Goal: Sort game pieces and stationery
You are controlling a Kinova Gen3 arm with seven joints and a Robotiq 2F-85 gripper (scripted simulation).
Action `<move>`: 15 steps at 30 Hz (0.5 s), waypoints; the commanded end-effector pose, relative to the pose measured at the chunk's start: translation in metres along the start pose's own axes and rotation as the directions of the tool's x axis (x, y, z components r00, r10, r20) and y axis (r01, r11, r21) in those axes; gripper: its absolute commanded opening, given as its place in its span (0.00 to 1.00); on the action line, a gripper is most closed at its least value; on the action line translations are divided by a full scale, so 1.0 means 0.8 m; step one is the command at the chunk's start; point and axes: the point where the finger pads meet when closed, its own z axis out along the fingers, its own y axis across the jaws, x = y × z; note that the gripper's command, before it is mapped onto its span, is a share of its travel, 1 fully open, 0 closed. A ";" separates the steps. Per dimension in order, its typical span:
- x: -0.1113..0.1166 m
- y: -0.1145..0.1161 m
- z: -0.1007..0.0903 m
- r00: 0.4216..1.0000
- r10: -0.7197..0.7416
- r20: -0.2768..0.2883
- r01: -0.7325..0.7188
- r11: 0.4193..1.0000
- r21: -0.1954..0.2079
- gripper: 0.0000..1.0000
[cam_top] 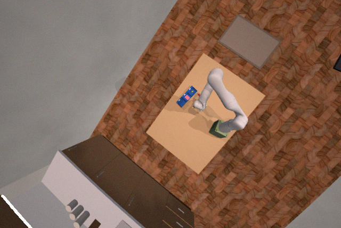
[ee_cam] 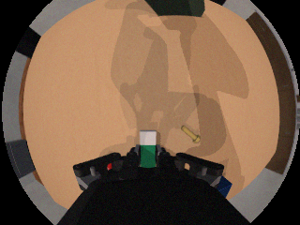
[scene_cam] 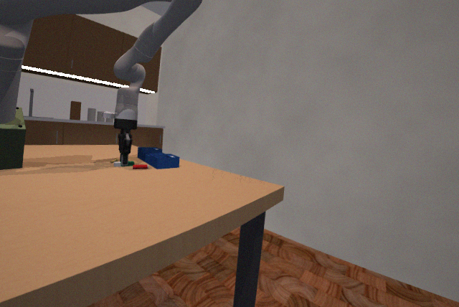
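Eraser [scene_cam: 130,163] [ee_cam: 148,157] at the gripper [scene_cam: 124,164] [ee_cam: 147,150], likely just gripped.
From the top, the arm's wrist hides the eraser; three blue bins [cam_top: 180,102] [scene_cam: 166,161] [ee_cam: 225,187] stand in a row up and left of it, one holding a pink piece [cam_top: 187,97], another a yellow piece [cam_top: 192,91], their letters unreadable. In the exterior view, the eraser lies low at the tabletop, left of the bins, with one red cylinder [cam_top: 199,94] [scene_cam: 140,166] [ee_cam: 110,166] nearer them. In the wrist view, one eraser sits directly between the jaws, which appear to pinch its long sides; its long axis crosses the closing line squarely. One brass bolt [scene_cam: 113,161] [ee_cam: 190,134] lies apart, to the right.
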 end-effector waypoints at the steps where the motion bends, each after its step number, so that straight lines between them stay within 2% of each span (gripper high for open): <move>1: -0.002 -0.001 0.001 1.000 0.000 0.002 0.000 1.000 0.001 0.19; 10: 0.000 -0.002 -0.039 1.000 -0.008 0.001 0.008 1.000 0.006 0.19; 12: 0.000 -0.002 -0.039 1.000 -0.008 0.001 0.008 1.000 0.006 0.19; 15: -0.001 -0.002 -0.051 1.000 -0.008 0.002 0.008 1.000 0.006 0.19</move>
